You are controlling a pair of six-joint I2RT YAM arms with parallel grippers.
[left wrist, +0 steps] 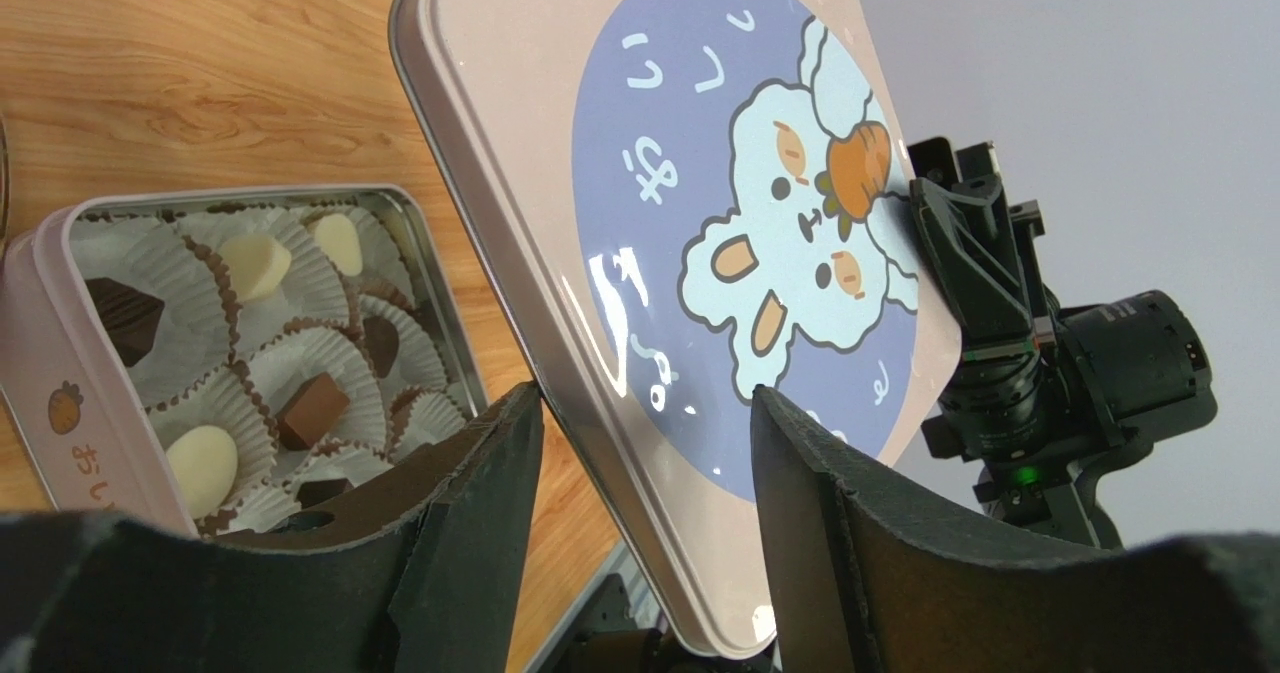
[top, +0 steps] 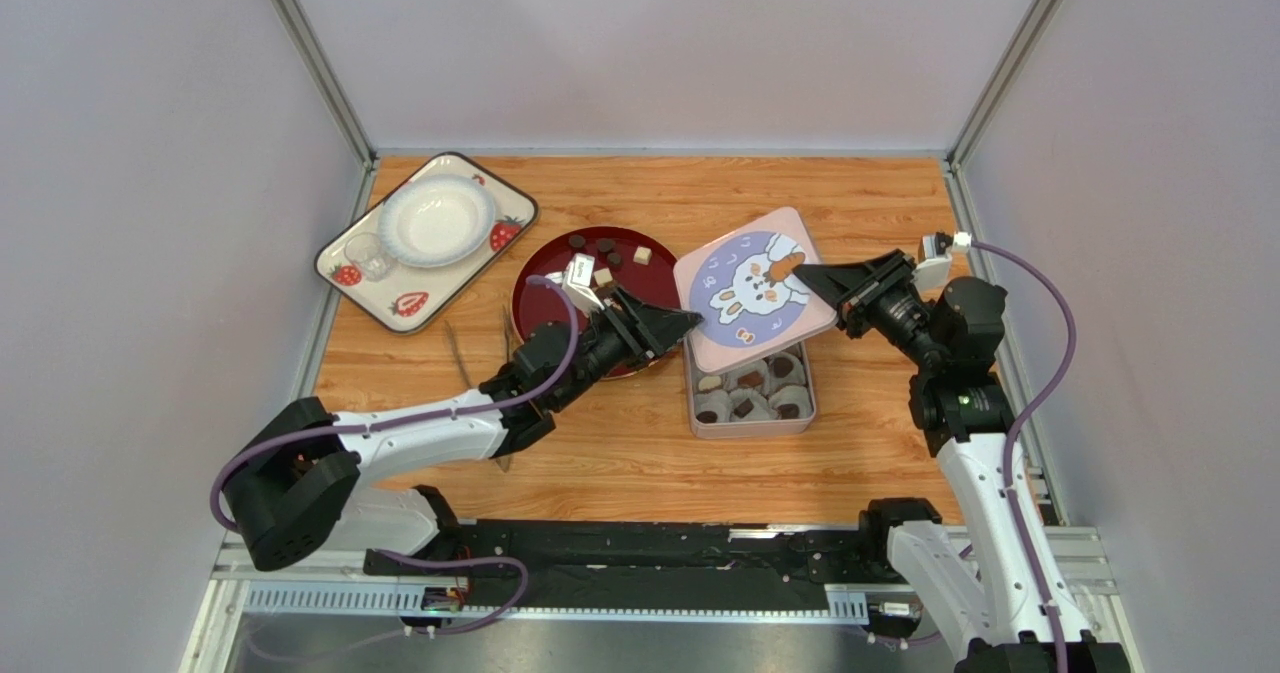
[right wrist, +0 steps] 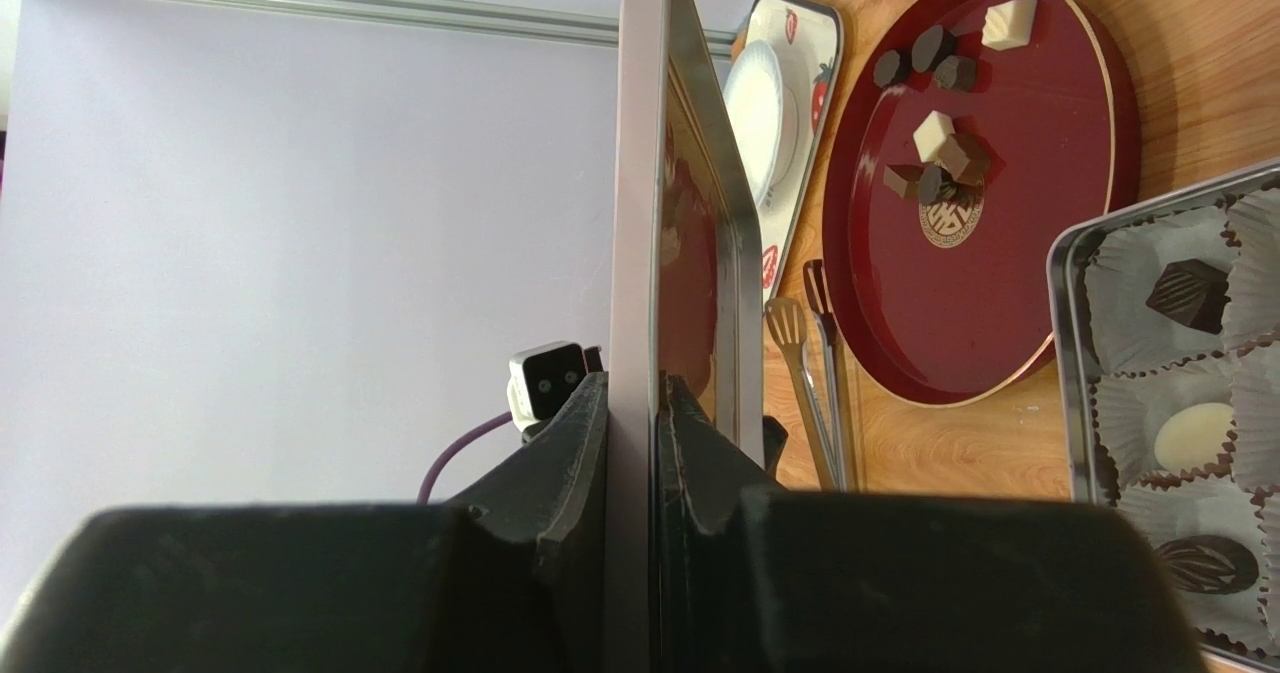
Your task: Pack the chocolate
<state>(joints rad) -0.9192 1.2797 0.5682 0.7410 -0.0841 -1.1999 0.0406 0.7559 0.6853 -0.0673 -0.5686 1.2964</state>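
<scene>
— Well, where does the chocolate (left wrist: 313,408) stand?

— Split in two. Several pieces sit in the paper cups (left wrist: 196,253) of the open tin (top: 751,427), near the middle of the table (top: 631,456). A handful more (right wrist: 939,148) lie on the red tray (top: 529,306), just left of the tin and nearer the far edge.

— And the arms?

— The right gripper (right wrist: 657,388) is clamped on one rim of the lid (top: 751,291), holding it tilted on edge above the tin. The left gripper (top: 676,321) has its jaws apart on either side of the opposite rim, and I don't think it has a grip there.

— How would the pieces handle?

— Light and hard, I'd judge, but easily scuffed, and small enough to squirt out of a pinch. Take the cubes across two flat sides. The rounds look trickier and want a gentle squeeze, low down.

— The lid?

— Thin, stiff and glossy, so probably slippery. The rim is the sensible hold.

— Anything else nearby?

— Tongs (top: 455,355) lie on the table left of the red tray.
</scene>
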